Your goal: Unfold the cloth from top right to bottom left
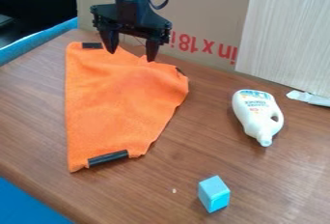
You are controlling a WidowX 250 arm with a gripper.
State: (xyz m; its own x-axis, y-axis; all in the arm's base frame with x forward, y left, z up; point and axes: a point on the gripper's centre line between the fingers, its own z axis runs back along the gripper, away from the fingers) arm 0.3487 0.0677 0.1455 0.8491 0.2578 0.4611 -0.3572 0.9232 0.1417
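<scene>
Cloth [122, 97]: orange, lying on the counter [35, 121], straight along its left side and slanting inward down its right side, so it appears partly folded.
Claw [131, 56]: set wide, its two tips apart and pointing down at the cloth's top edge, with nothing held between them; whether either tip touches fabric cannot be told.
Bottom strip [108, 158]: dark, across the cloth's lower end.
Bottle [256, 113]: white, well to the right of the cloth.
Block [213, 194]: light blue, below and to the right of the cloth.
Step at the top edge: most likely lining up for a grasp, with the unfolding still to be done.
Next move for the claw: probably shift toward the cloth's upper right corner, lower, pinch only the upper layer, lift it and draw it toward the lower left.
Risk in the layers: pinching both would drag the whole cloth instead of opening it.
</scene>
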